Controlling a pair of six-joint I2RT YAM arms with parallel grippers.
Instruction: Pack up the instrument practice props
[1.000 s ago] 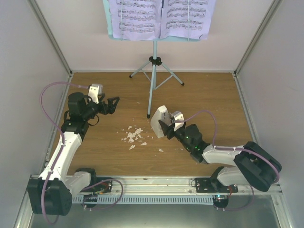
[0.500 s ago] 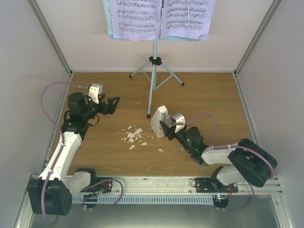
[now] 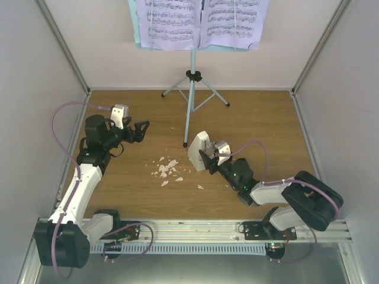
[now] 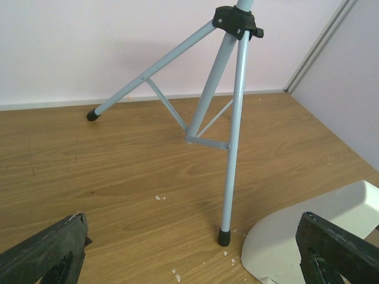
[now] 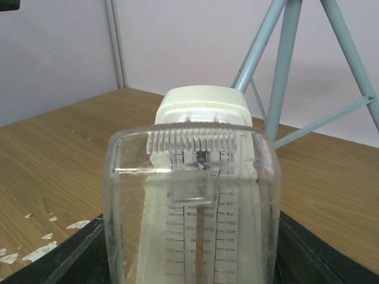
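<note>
Squarely between right gripper (image 5: 190,255) fingers, clear cover (image 5: 189,183)

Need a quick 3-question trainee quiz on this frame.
1. True or false: the left gripper grips the stand.
2. The right gripper is shut on: A) a stand leg, B) the cover, C) nothing.
3. Fill in: the sheet music sits on the ___.
Key: 1 false, the left gripper is open and empty; 2 B; 3 stand.
</note>
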